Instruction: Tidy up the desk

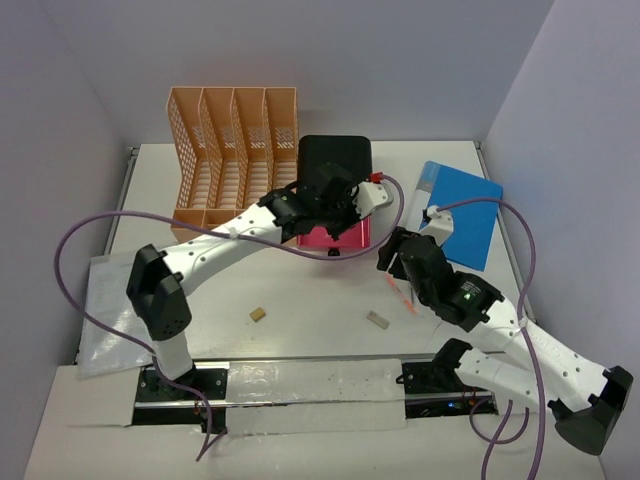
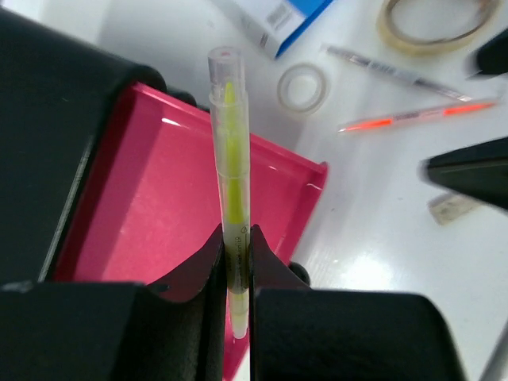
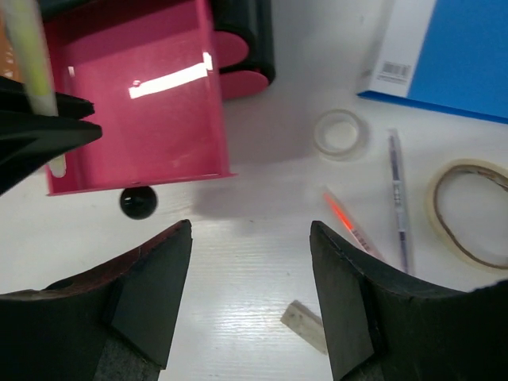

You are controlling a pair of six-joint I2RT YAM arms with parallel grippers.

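The desk [image 1: 300, 290] is a white tabletop. My left gripper [image 1: 350, 200] reaches over the black box [image 1: 335, 160] and is shut on a yellow highlighter [image 2: 228, 159], held above the open pink drawer [image 2: 159, 206]. The wrist view shows the jaws [image 2: 236, 238] pinching the highlighter's lower barrel. My right gripper [image 1: 400, 258] is open and empty [image 3: 250, 262], hovering over bare desk just right of the drawer [image 3: 135, 119]. An orange pen [image 3: 349, 222] and a tan eraser [image 3: 305, 324] lie under its right finger.
A clear pen [image 3: 399, 198], a clear tape roll [image 3: 340, 131] and a masking tape ring [image 3: 468, 210] lie by the blue folder [image 1: 460, 215]. The peach file rack [image 1: 235, 165] stands far left. A small tan piece [image 1: 258, 314] and papers [image 1: 110, 310] lie at the left.
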